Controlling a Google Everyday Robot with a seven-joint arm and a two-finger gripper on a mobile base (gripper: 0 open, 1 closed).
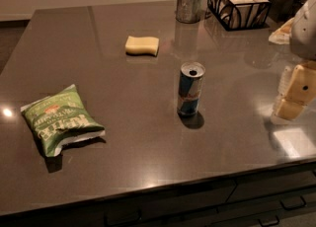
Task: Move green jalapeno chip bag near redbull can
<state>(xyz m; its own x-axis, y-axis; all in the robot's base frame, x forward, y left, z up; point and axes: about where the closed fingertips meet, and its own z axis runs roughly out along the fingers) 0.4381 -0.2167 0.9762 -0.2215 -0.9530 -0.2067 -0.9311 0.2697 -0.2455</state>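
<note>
The green jalapeno chip bag [61, 119] lies flat on the dark countertop [148, 137] at the front left, its white lettering facing up. The redbull can [190, 89] stands upright near the middle of the counter, well to the right of the bag, with its opened silver top showing. My gripper [292, 96] is at the far right edge of the view, above the counter, to the right of the can and far from the bag. It holds nothing that I can see.
A pale yellow sponge [142, 45] lies behind the can. A grey metal cup [189, 3] with white items and a black wire basket [238, 4] stand at the back right. The counter's front edge [163, 186] runs above drawers with handles.
</note>
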